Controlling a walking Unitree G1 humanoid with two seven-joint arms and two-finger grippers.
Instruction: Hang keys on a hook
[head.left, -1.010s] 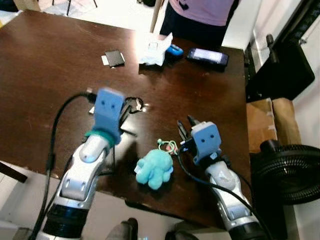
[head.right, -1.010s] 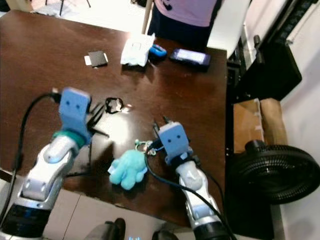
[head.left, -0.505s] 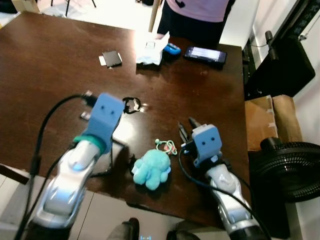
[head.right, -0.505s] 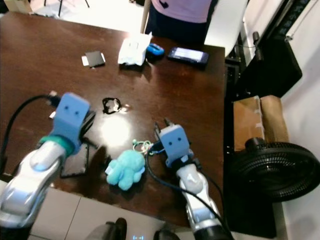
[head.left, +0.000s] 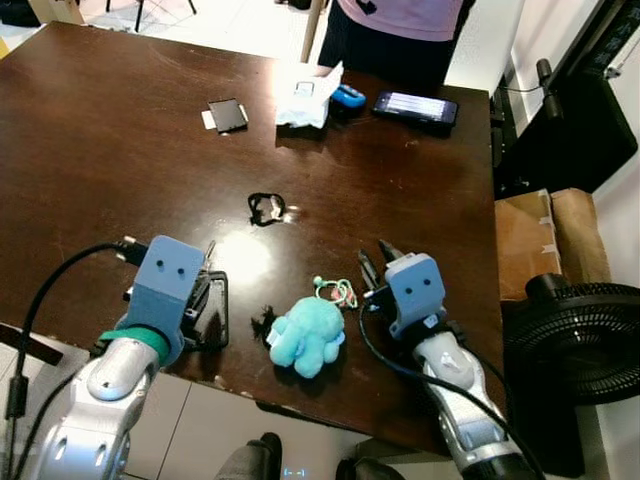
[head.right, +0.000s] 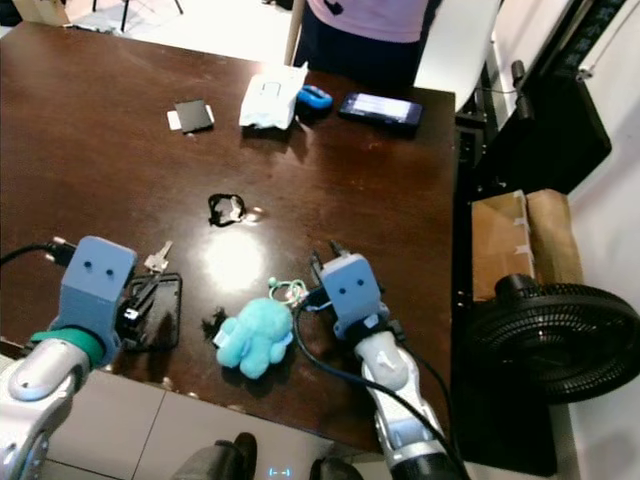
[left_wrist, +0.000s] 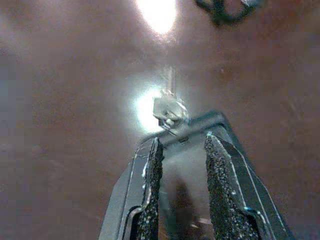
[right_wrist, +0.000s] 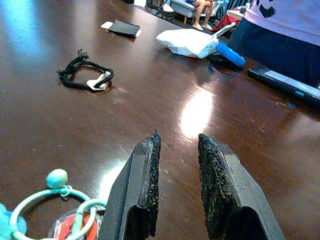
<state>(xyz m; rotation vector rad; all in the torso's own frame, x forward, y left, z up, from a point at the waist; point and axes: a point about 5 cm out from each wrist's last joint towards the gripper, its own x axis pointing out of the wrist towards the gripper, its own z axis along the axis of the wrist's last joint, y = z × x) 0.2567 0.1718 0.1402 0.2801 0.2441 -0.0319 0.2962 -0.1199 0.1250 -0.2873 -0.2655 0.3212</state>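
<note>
One silver key (left_wrist: 169, 102) lies on the dark wooden table (head.left: 90, 150), just ahead of the left gripper (left_wrist: 181, 150), whose jaws stand spread over a black rectangular frame. The right gripper (right_wrist: 177, 145), jaws slightly parted and empty, rests beside one teal plush octopus (head.left: 305, 335). The key's ring is hard to make out.

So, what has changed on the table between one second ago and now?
The left gripper has pulled back from near the black cord loop toward the table's near edge, and its open fingers now sit over a flat black item beside a silver key. The right gripper, the blue plush toy, the ring and the phone stayed put.
</note>
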